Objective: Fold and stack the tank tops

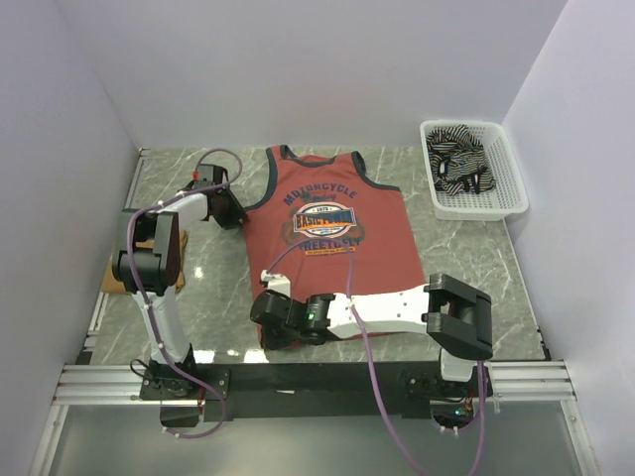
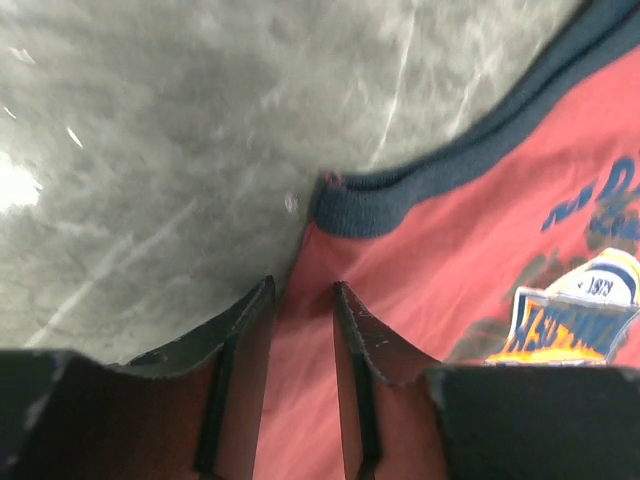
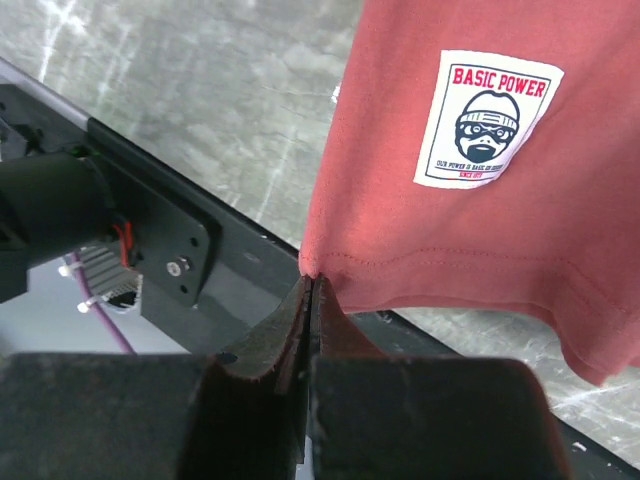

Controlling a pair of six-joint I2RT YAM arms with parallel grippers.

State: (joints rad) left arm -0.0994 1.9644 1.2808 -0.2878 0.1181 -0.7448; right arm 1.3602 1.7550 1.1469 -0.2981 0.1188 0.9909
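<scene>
We see a white mesh basket (image 1: 512, 183) at the far right of the marble worktop (image 1: 466, 258), well apart from both arms, with the striped tank top (image 1: 458, 167) bunched inside it. At the left edge, the mustard-tan tank top (image 1: 117, 275) lies mostly hidden under the left arm's elbow. Along the near edge runs a black rail (image 3: 160, 220), and the right forearm stretches across just above it, covering part of the lower hem in the top view.

The red tank top (image 1: 332, 223) lies spread on the middle of the worktop, chest print up and neck toward the back wall. The left tool (image 2: 302, 288) sits at the garment's left side, just below the dark armhole trim. Its fingers (image 2: 245, 330) stand a little apart, with red cloth showing in the gap between them. The right tool (image 3: 308, 285) is at the near-left hem corner, pressed together and pinching that corner. A white "BASIC POWER" patch (image 3: 487, 120) sits on the cloth just beside it. In the right wrist view, the hem hangs above the worktop, short of the rail.
</scene>
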